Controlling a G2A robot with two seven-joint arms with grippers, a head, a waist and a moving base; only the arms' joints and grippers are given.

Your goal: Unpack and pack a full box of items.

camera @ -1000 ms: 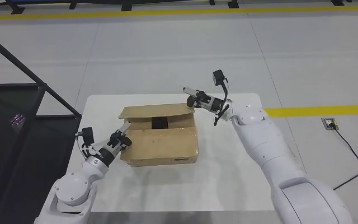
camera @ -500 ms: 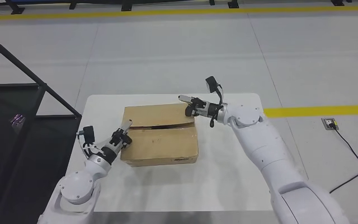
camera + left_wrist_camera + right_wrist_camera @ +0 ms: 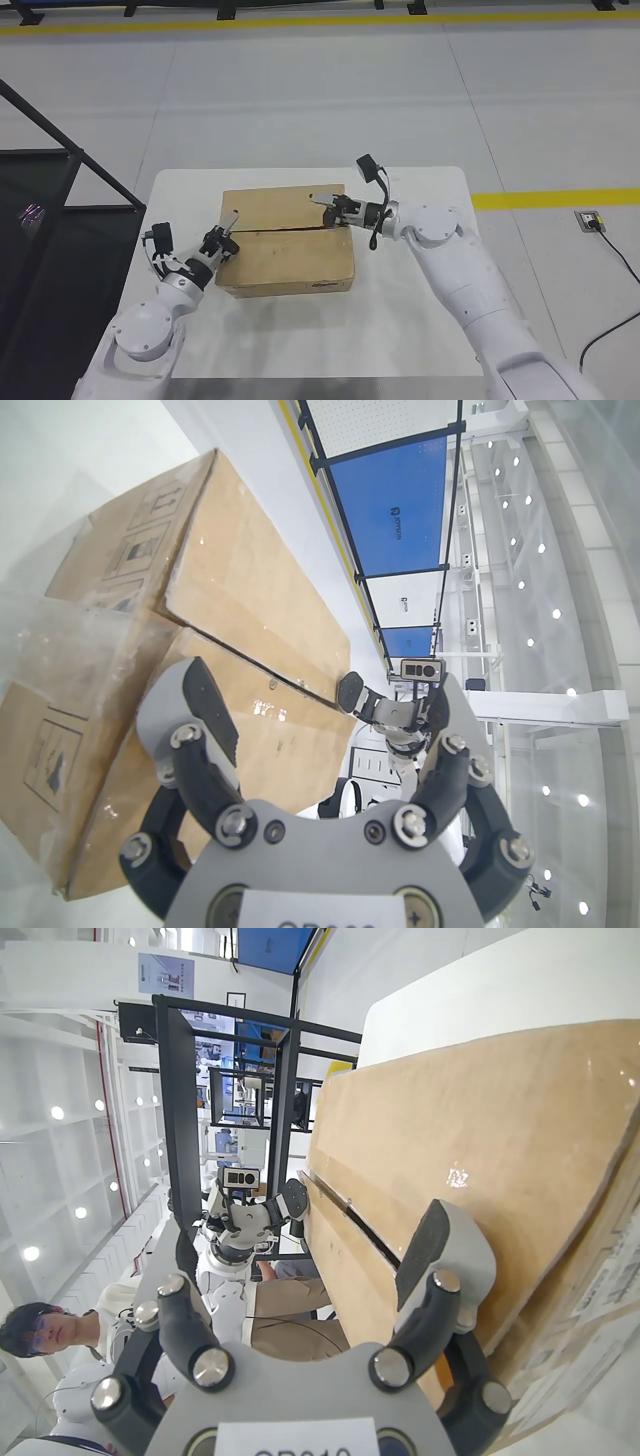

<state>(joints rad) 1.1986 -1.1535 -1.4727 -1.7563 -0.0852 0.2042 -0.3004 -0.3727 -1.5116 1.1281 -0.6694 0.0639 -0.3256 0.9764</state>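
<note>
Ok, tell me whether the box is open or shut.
Shut. The box has its top folded down flat, with only a thin seam across the middle.

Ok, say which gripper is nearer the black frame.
Left. The left gripper is at the box end facing the black frame; the right gripper is at the opposite end.

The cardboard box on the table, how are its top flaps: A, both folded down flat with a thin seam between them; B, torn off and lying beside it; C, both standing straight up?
A: on the cardboard box both top flaps lie flat, meeting along a narrow dark seam.
</note>
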